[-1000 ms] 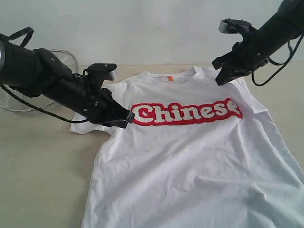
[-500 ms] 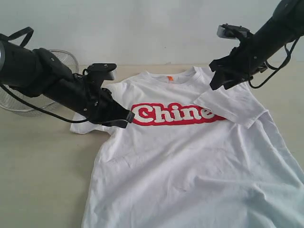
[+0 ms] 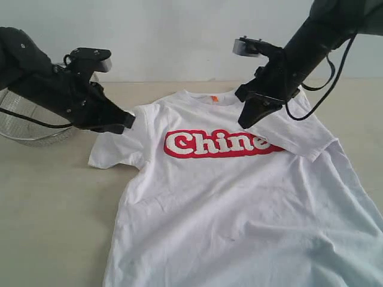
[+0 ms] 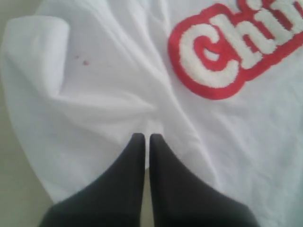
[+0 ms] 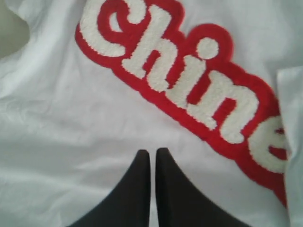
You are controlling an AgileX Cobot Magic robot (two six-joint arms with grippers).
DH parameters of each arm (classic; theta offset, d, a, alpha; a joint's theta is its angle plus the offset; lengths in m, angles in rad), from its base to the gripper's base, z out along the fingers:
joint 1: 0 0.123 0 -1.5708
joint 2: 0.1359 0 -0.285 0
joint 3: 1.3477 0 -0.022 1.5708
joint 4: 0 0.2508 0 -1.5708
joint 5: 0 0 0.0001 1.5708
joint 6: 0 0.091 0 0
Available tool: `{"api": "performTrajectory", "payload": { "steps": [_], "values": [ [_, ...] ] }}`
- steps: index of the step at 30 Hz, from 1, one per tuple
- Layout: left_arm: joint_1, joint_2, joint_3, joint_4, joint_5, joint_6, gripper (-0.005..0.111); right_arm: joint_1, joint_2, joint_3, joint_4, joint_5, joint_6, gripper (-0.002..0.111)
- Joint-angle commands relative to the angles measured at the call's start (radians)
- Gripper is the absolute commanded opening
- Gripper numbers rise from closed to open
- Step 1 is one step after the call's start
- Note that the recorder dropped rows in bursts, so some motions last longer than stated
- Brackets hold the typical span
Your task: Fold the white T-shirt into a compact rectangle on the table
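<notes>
At the far left, a round wire-mesh metal basket [image 3: 27, 127] sits on the broad, pale beige-cream table [image 3: 54, 209], partly hidden behind the left arm. The black left gripper [image 3: 127, 121] is at the shoulder of the soft white cotton short-sleeved T-shirt [image 3: 239, 197], just above its spread left-hand sleeve [image 3: 115, 153]. Its jaws are pressed together. In the left wrist view its dark fingers [image 4: 125, 184] hover above the creased cloth, with no fabric pinched between them.

The shirt lies flat, chest up, in the middle of the table, its hem running out of the picture at the near edge. A small orange neck tag [image 3: 214, 98] shows at the collar. The red-and-white lettering [image 3: 212, 143] across the chest reads "Chine".

To the right, the other sleeve [image 3: 293, 134] is folded inward and covers the end of the lettering. The black right gripper [image 3: 245, 122] hangs over that fold's inner edge, jaws closed and holding nothing.
</notes>
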Motion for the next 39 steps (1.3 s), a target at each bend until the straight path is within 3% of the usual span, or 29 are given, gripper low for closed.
{"api": "performTrajectory", "payload": {
  "steps": [1, 9, 24, 29, 32, 39],
  "values": [
    [0.05, 0.041, 0.0, 0.037, 0.018, -0.075, 0.004, 0.052, -0.003, 0.002, 0.001, 0.007, -0.007, 0.0],
    [0.083, 0.078, 0.017, 0.05, -0.145, -0.078, 0.004, 0.099, -0.003, 0.002, -0.002, 0.003, -0.007, 0.0],
    [0.243, 0.155, 0.015, 0.058, -0.265, -0.078, 0.004, 0.099, -0.003, 0.002, -0.004, 0.014, -0.005, 0.0],
    [0.275, 0.159, -0.012, 0.058, -0.238, -0.07, 0.004, 0.099, -0.003, 0.002, -0.004, 0.014, -0.005, 0.0],
    [0.263, 0.159, -0.032, 0.051, -0.137, -0.07, 0.004, 0.099, -0.003, 0.002, -0.004, 0.014, -0.007, 0.0],
    [0.164, 0.166, -0.032, 0.041, -0.146, -0.07, 0.004, 0.099, -0.003, 0.002, -0.012, 0.014, -0.014, 0.0]
  ]
}}
